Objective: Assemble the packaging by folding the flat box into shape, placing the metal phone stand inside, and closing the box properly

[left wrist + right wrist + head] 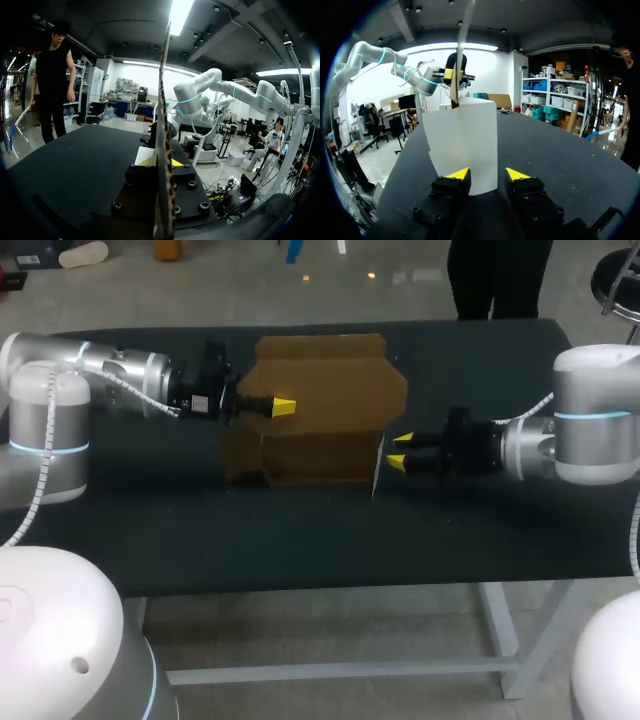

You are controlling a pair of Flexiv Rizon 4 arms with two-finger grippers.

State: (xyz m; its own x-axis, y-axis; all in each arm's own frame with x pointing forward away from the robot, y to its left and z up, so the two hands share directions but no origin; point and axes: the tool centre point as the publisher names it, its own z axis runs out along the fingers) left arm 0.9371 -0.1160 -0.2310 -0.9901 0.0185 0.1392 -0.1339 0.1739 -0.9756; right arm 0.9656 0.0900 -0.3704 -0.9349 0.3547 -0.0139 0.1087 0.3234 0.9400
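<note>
On the table (pixel 300 540) the box (pixel 325 400) stood mid-table, only half opened, its flaps loose and nowhere near formed. The left gripper (pixel 283 407) was clamped on the left edge of its large back panel, propping it up. The right gripper (pixel 400 452) sat spread apart just right of the white flap (pixel 462 145), gripping nothing. No stand was in sight, so shaping, loading and closing all looked undone.

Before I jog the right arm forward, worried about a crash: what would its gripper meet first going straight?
The cardboard box: its white side stands just ahead of the open right gripper. It looks close, though depth is unclear.
</note>
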